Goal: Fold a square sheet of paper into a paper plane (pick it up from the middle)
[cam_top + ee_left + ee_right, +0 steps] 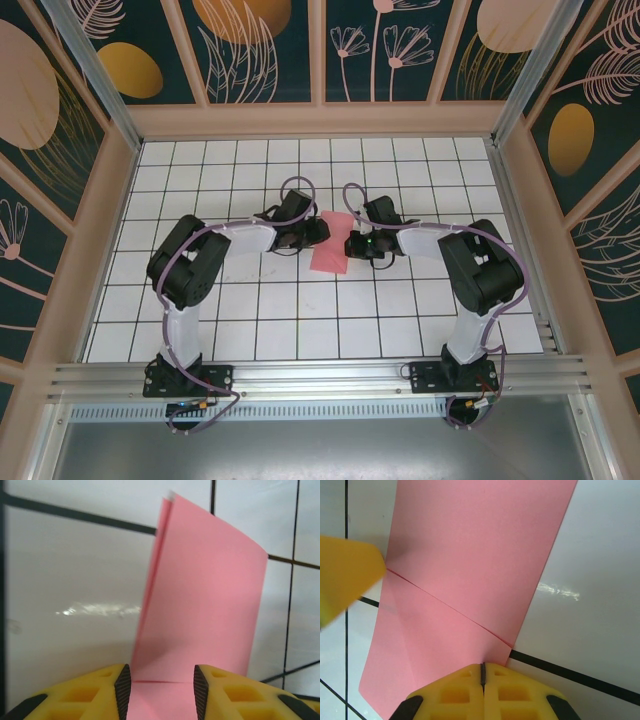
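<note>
Lengthwise, the folded paper [331, 245] runs near-to-far.

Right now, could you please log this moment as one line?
paper: pink, folded over | left gripper: open, over paper | right gripper: shut, at paper's edge

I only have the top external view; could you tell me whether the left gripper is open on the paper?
Observer: In the left wrist view the left gripper has its jaws apart, with the pink sheet of paper running between them.
Operator: And the right one, please?
Observer: The right gripper is shut, tips at the sheet's edge; pinching or pressing, I cannot tell.
Operator: Is the sheet folded?
Observer: Yes, a straight crease crosses it in the right wrist view.
</note>
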`<state>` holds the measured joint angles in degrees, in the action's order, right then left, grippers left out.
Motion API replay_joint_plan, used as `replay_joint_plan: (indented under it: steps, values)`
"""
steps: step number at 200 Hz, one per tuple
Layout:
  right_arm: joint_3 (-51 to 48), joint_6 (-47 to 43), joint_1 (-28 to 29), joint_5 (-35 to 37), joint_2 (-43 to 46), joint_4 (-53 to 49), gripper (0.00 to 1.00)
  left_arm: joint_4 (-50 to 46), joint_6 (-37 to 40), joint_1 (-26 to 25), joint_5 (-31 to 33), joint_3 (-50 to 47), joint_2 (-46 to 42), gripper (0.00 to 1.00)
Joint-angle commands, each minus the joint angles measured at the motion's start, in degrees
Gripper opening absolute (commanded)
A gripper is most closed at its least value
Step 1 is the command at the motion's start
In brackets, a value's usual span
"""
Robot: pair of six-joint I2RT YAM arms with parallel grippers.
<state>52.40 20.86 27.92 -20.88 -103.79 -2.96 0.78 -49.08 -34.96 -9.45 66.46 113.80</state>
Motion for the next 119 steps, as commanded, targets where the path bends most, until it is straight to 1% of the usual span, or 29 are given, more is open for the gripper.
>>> replay_joint_plan:
  steps: [1, 18, 56, 81, 119]
  values:
    - [-2.0, -0.8, -0.3, 7.2, -3.8, -7.1, 0.06, 0.8, 2.7, 1.0, -1.2, -0.3, -2.5, 0.37]
    - [-2.0, -0.7, -0.3, 6.8, -3.5, -7.0, 0.06, 4.3, 2.5, 0.5, -4.9, -2.0, -3.2, 0.31]
    - [-1.7, -0.6, -0.3, 6.3, -3.1, -6.9, 0.06, 6.5, 2.1, -1.2, -7.6, -4.0, -2.7, 0.18]
    - [-1.2, -0.6, -0.3, 5.9, -3.1, -7.0, 0.06, 6.2, 1.8, -1.3, -7.8, -4.0, -1.2, 0.13]
    - [0.3, -0.8, -0.3, 4.1, -1.8, -7.0, 0.06, 4.1, 1.3, -1.3, -6.2, -3.4, 0.3, 0.11]
